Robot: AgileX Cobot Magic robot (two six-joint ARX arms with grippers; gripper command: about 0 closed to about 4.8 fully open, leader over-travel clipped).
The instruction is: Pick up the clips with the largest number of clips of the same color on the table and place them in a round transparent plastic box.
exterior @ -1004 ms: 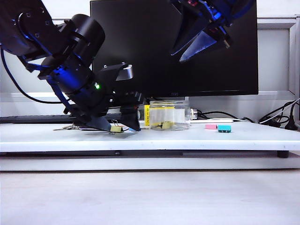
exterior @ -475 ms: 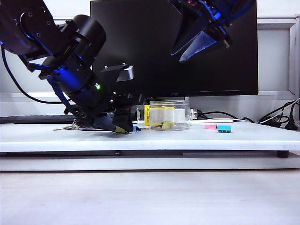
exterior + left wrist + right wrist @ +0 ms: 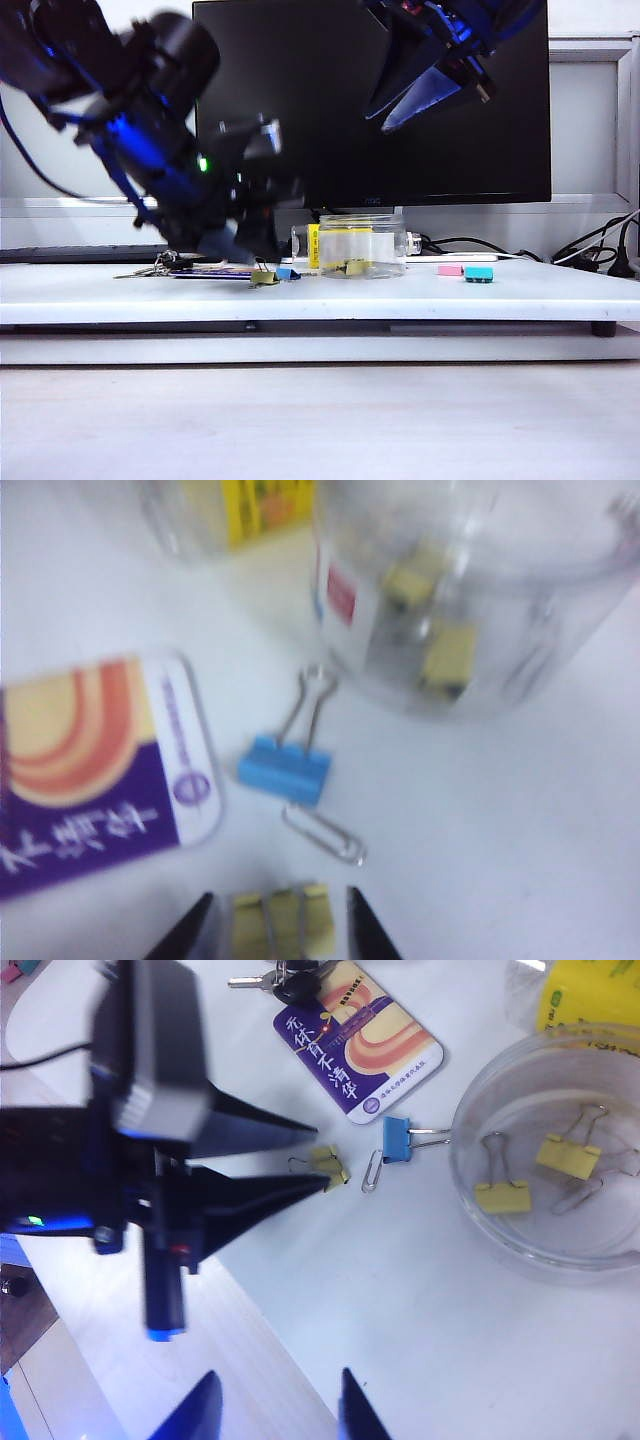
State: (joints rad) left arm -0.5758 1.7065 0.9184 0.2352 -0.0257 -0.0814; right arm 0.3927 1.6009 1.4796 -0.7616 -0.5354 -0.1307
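Pale-yellow binder clip [image 3: 283, 920]: you see it just below the left gripper's two dark fingertips, low in the left wrist view; in the exterior view it lies on the white table [image 3: 420, 295], left of centre.
Other yellow clips [image 3: 503, 1197]: two lie inside the round transparent plastic box [image 3: 470, 1150], right side of the right wrist view.
Round box: stands at the middle of the exterior view, yellow-and-white label facing you.
Left gripper [image 3: 279, 922]: jaws part open above the clip, blurred in the exterior view at left.
Blue binder clip [image 3: 284, 769]: lies on the table between the pale-yellow clip and the box, touching neither.
Purple-and-orange card [image 3: 90, 770]: flat beside the blue clip.
Right gripper [image 3: 273, 1407]: fingers slightly open, holding nothing, high at upper right of the exterior view.
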